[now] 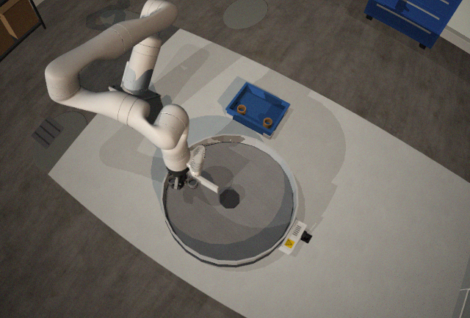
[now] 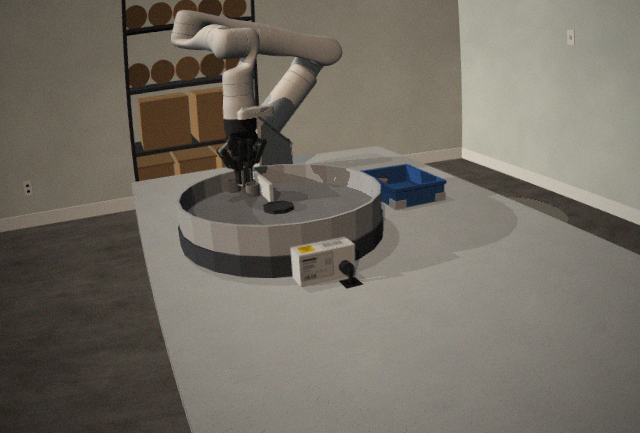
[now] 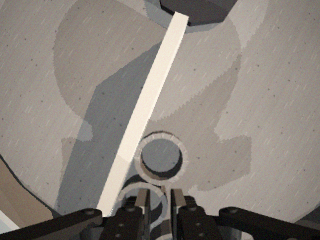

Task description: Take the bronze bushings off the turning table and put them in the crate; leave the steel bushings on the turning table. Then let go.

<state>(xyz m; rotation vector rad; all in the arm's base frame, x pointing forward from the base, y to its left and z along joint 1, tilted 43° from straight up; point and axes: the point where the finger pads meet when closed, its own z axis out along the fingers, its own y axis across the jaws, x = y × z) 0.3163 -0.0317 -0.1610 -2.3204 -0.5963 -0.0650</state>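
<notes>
The blue crate (image 1: 247, 123) (image 2: 413, 194) holds two bronze bushings, one (image 1: 241, 112) at its left and one (image 1: 267, 125) near its front corner. My gripper (image 1: 177, 185) (image 2: 244, 188) (image 3: 160, 203) points down, low over the left part of the turning table (image 1: 242, 239) (image 2: 232, 237) (image 3: 280, 100). Its fingers stand a narrow gap apart, with nothing seen held. A grey steel bushing (image 1: 192, 186) (image 2: 252, 189) (image 3: 162, 135) stands just beyond the fingers. A second ring (image 3: 142, 185) lies partly behind the left finger. A third ring (image 3: 161, 236) shows between the fingers; its colour is unclear.
A white bar (image 1: 208, 184) (image 2: 264, 186) (image 3: 145, 105) runs beside the rings toward the dark hub (image 1: 229, 198) (image 2: 278, 207) (image 3: 200, 10). A raised rim surrounds the turning table. A white box (image 1: 292, 236) (image 2: 323, 261) stands against its outside.
</notes>
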